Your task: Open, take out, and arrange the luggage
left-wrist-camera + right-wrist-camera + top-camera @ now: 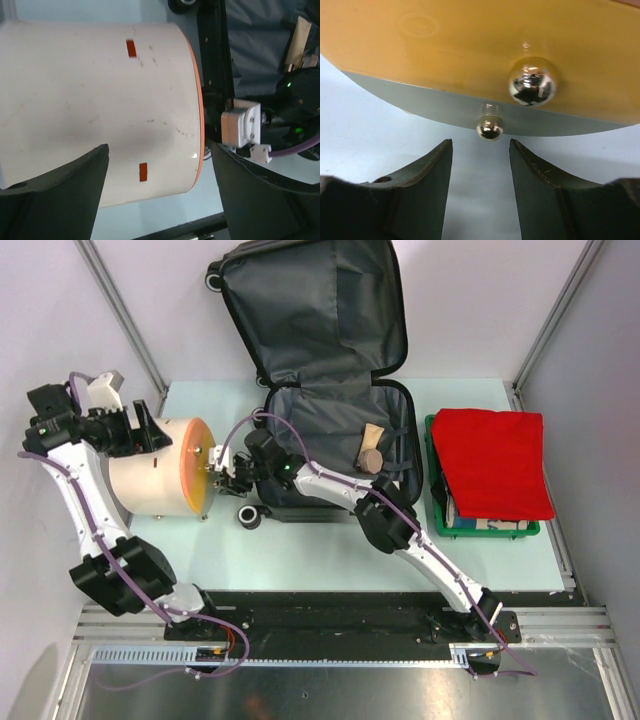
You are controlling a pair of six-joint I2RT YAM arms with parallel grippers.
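The luggage (pixel 335 405) lies open at the back centre, its lid (pixel 310 310) leaning on the wall and the dark grey lining showing. A wooden piece (pixel 372 452) lies in its lower half. A beige cylinder (pixel 150 480) with an orange face (pixel 195 470) lies on its side to the left of the luggage. My left gripper (pixel 150 430) is open at the cylinder's upper side; in the left wrist view (pixel 160 147) its fingers straddle the cylinder (pixel 100 90). My right gripper (pixel 218 478) is open at the orange face, with a small chrome knob (pixel 489 128) just ahead of its fingertips (pixel 481 142).
A green bin (pixel 485 530) with a red cloth (pixel 500 460) on top stands at the right of the luggage. A black luggage wheel (pixel 250 515) sits near the cylinder's face. A larger chrome knob (pixel 531 81) is on the orange face. Walls and frame posts close in the back.
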